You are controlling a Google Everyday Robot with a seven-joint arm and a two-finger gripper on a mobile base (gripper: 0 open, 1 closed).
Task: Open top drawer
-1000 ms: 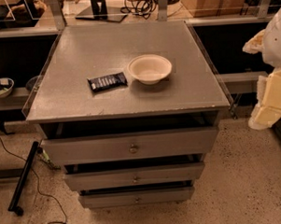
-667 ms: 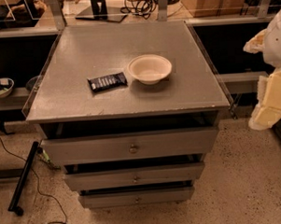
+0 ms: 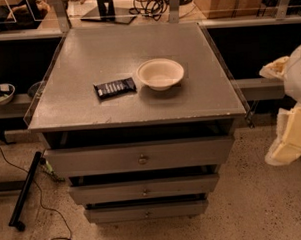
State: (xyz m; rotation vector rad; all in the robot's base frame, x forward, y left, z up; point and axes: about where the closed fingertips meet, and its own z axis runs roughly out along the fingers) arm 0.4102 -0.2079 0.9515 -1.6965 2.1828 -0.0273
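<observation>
A grey cabinet (image 3: 137,47) with three drawers stands in the middle of the camera view. The top drawer (image 3: 92,159) is the widest grey front, just under the cabinet top, with a small round brass knob (image 3: 142,159) at its centre. A dark gap shows between the cabinet top and this front. Two narrower-looking drawer fronts (image 3: 103,190) sit below it, each with a similar knob. My gripper (image 3: 287,138) and cream-coloured arm are at the right edge of the view, beside the cabinet and apart from it, higher than the top drawer.
A white bowl (image 3: 160,73) and a dark snack packet (image 3: 115,87) lie on the cabinet top. Low shelves flank the cabinet; the left one holds a small bowl (image 3: 0,93). A black bar (image 3: 26,190) and cables (image 3: 50,221) lie on the floor at left.
</observation>
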